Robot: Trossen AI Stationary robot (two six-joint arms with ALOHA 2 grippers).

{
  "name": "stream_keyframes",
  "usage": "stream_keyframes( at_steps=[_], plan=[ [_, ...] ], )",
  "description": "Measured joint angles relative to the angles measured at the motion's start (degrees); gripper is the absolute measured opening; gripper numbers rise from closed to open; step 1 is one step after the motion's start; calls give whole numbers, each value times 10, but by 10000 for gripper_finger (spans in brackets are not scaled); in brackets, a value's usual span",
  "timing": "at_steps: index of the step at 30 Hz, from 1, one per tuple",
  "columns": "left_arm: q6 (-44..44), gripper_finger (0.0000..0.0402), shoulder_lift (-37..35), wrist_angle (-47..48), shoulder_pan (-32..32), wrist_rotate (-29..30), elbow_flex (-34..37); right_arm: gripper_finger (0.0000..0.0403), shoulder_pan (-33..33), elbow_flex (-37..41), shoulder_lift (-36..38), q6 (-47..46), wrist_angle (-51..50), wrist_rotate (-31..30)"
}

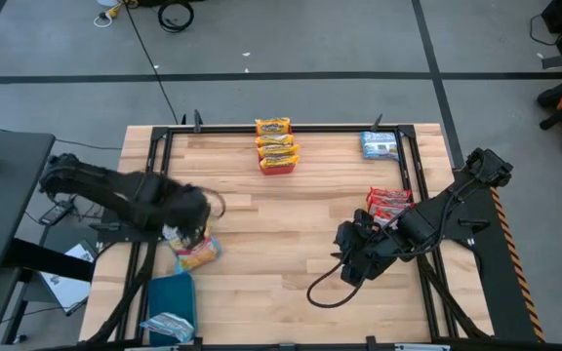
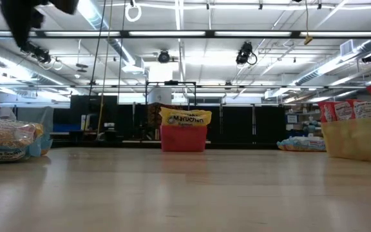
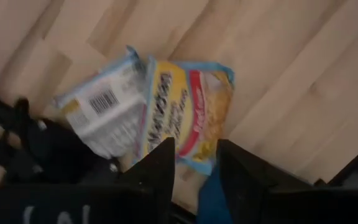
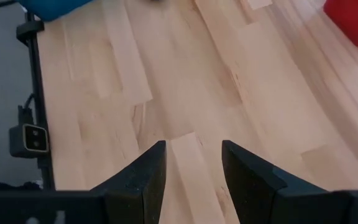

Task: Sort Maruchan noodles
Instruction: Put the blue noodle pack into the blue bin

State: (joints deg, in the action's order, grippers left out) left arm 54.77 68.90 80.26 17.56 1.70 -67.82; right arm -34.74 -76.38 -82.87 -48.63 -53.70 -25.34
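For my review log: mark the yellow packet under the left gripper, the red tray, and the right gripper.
yellow packet point(image 3: 185, 115), left wrist view, printed face.
red tray point(image 2: 183, 138), low view, front wall.
right gripper point(image 4: 193, 165), right wrist view, between open fingertips.

We see a pale wooden surface point(image 1: 281, 244) in a black frame. On it sit a red tray point(image 1: 277, 164) of yellow packets point(image 1: 274, 136) at the far edge, a blue packet point(image 1: 380, 145) nearby, and red packets point(image 1: 389, 202) at the right. At the left lie loose packets point(image 1: 198, 253) beside a blue tray point(image 1: 172, 292).
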Motion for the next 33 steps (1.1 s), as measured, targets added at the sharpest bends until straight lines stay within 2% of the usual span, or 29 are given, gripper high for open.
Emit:
stream_keyframes(
  at_steps=[3,6,9,13,19,27,30,33],
  plan=[
    [-106,129,-1,-14,-89,-49,30,161,-2,0,0,-14,11,6],
    [-194,146,0,-59,-157,-120,100,161,-10,0,0,-26,26,21],
    [-280,169,0,-108,-192,-161,178,161,-23,0,0,-29,40,23],
    [-343,192,1,-163,-215,-170,253,161,-37,0,0,-44,57,12],
    [-374,197,1,-219,-223,-217,308,161,-42,0,0,-57,57,12],
    [-340,184,0,-290,-220,-235,352,161,-26,0,0,-42,56,13],
    [-339,163,0,-318,-210,-243,352,161,-16,0,0,-25,56,14],
    [-346,114,1,-341,-199,-263,352,161,-8,0,0,-14,56,15]
  ],
)
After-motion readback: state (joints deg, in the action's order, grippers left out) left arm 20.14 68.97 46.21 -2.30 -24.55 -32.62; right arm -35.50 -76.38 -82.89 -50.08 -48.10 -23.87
